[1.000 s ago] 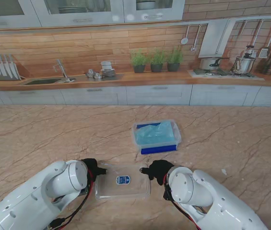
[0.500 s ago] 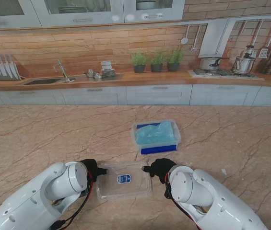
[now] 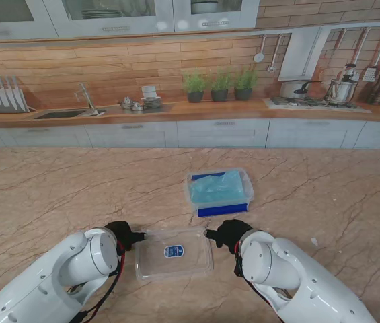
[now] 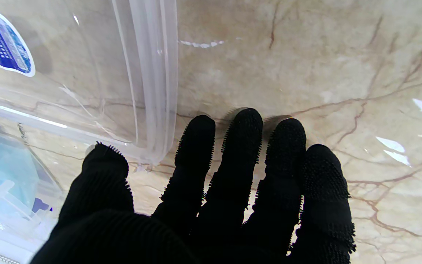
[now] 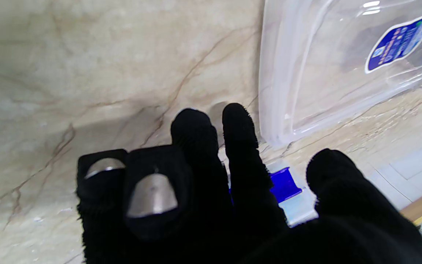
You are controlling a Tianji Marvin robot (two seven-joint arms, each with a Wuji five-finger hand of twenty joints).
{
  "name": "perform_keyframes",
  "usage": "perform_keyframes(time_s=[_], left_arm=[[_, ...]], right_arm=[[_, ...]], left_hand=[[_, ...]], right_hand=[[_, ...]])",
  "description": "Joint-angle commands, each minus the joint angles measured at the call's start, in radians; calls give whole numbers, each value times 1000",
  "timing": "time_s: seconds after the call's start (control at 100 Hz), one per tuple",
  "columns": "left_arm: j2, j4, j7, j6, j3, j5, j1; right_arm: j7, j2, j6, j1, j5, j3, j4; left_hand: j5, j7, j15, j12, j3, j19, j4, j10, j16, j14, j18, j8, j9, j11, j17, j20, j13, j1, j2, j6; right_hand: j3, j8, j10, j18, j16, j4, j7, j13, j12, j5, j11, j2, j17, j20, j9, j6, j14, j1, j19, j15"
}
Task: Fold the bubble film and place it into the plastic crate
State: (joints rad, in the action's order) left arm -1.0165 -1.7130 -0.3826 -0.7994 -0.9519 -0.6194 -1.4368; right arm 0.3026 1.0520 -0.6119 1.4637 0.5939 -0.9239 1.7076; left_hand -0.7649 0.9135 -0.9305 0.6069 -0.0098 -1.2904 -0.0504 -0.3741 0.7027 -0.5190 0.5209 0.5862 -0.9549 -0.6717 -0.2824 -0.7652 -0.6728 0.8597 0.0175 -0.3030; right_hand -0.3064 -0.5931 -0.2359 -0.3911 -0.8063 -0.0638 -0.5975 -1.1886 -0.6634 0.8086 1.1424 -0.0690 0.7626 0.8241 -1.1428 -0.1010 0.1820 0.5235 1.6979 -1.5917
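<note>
On a marble table (image 3: pixel 55 195), near me: clear lid (image 3: pixel 173 252) with a blue label (image 3: pixel 173 252), lying flat between two black-gloved hands. Left hand (image 3: pixel 124 235) at the lid's left end, fingers (image 4: pixel 240 154) straight and close together on the marble just beside the rim, thumb apart at the lid's corner, gripping nothing. Right hand (image 3: pixel 228 233) at the lid's right end, two fingers (image 5: pixel 238 132) stretched toward the rim, two curled back (metal tips showing), thumb held apart, likewise holding nothing; contact with the lid not clear from either wrist view. Farther from me, slightly right of centre: clear crate (image 3: pixel 220 190) with a blue clasp (image 3: pixel 222 210) on its near side, uncovered, with the pale blue film (image 3: pixel 217 186) bunched inside. Apart from the left hand but close to the right, the crate. Beyond the table: counter with sink (image 3: pixel 62 114) and three potted herbs (image 3: pixel 220 85).
</note>
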Motion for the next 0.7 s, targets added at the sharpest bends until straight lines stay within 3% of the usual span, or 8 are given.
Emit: perform_keyframes(time_s=[0.0, 0.14, 0.24, 0.48, 0.69], left_arm=[[-5, -5, 6, 5, -1, -13, -11], [0, 1, -5, 7, 17, -52, 5], [9, 5, -32, 1, 52, -78, 35], [34, 30, -73, -73, 180, -61, 137], [34, 64, -49, -110, 240, -12, 183]], right_arm=[[-7, 3, 9, 12, 13, -4, 12], [1, 0, 15, 1, 39, 1, 19], [27, -6, 3, -26, 48, 28, 18], [86, -23, -50, -115, 36, 130, -10], [92, -26, -90, -159, 21, 185, -44]], left_hand=[[12, 7, 8, -25, -14, 4, 21, -5, -17, -43, -13, 22, 33, 48, 21, 12, 18, -13, -57, 21], [13, -8, 23, -32, -24, 9, 13, -13, -22, -51, -10, 48, 35, 65, 33, 20, 28, -39, -126, 6], [16, -30, 32, -36, -27, 13, 12, -21, -26, -56, -10, 43, 43, 76, 40, 23, 35, -60, -158, -7], [45, -113, 61, -54, -28, 20, 12, -47, -42, -60, -8, 12, 78, 111, 56, 29, 60, -77, -167, -44], [59, -134, 61, -56, -26, 20, 12, -52, -46, -63, -10, 4, 92, 111, 56, 31, 67, -77, -165, -55]], right_hand=[[-22, -64, -192, 125, 8, 12, -51, -19, -9, 41, 28, -16, -45, 20, 32, -2, 15, -27, 86, -1], [-23, -190, -199, 109, 6, 17, -142, 17, 0, 71, 4, -23, -86, 28, 59, 24, 39, -25, 53, 38], [-22, -223, -199, 107, 4, 19, -161, 26, 1, 75, -1, -18, -98, 30, 65, 24, 44, -30, 44, 47], [-20, -231, -195, 107, 8, 19, -147, -12, 7, 79, 3, -5, -65, 33, 29, -37, 49, -52, 59, 50], [-22, -225, -194, 116, 11, 18, -130, -18, 10, 64, 8, -3, -56, 29, 30, -58, 39, -61, 65, 47]])
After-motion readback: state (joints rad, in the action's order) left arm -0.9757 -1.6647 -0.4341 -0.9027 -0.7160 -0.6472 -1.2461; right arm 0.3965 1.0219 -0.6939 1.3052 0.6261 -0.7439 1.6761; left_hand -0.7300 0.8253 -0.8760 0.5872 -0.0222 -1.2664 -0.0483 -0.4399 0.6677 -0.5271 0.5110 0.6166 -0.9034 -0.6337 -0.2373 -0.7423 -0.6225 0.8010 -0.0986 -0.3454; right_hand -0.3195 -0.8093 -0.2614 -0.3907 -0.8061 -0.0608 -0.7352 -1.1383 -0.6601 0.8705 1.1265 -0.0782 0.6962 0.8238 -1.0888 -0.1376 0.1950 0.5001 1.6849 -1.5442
